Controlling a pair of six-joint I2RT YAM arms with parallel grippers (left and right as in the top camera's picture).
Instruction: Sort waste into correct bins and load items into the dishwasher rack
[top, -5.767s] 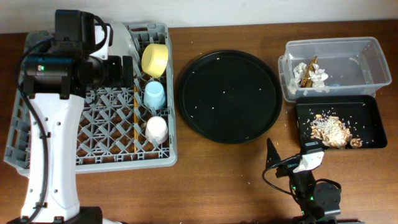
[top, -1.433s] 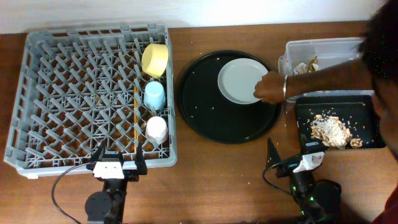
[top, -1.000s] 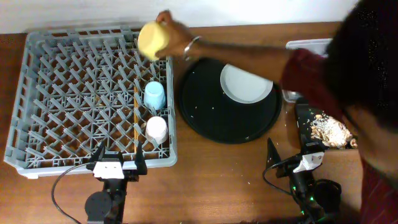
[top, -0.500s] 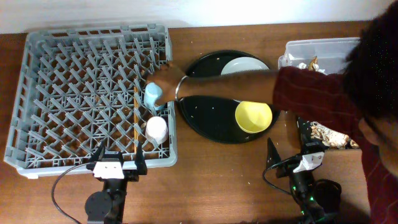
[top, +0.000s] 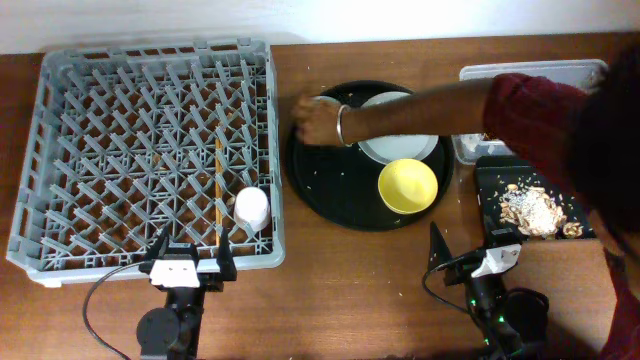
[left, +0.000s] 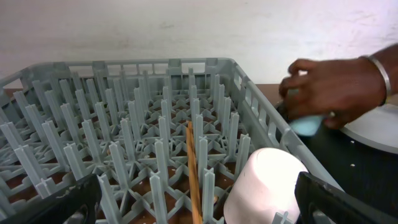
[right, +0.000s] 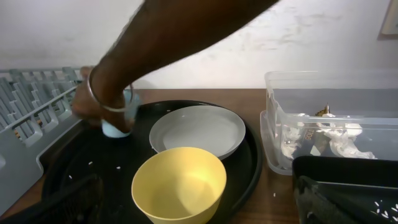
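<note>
Sitting upright, empty: yellow bowl (top: 408, 186) on blk tray (top: 325, 195).

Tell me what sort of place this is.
Probably a robot test bench staged as a dish-clearing station, not a real kitchen: a dishwasher rack, a clear tub of waste and robot arms share a wooden table.

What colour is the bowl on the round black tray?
Yellow. The bowl shows best in the right wrist view.
</note>
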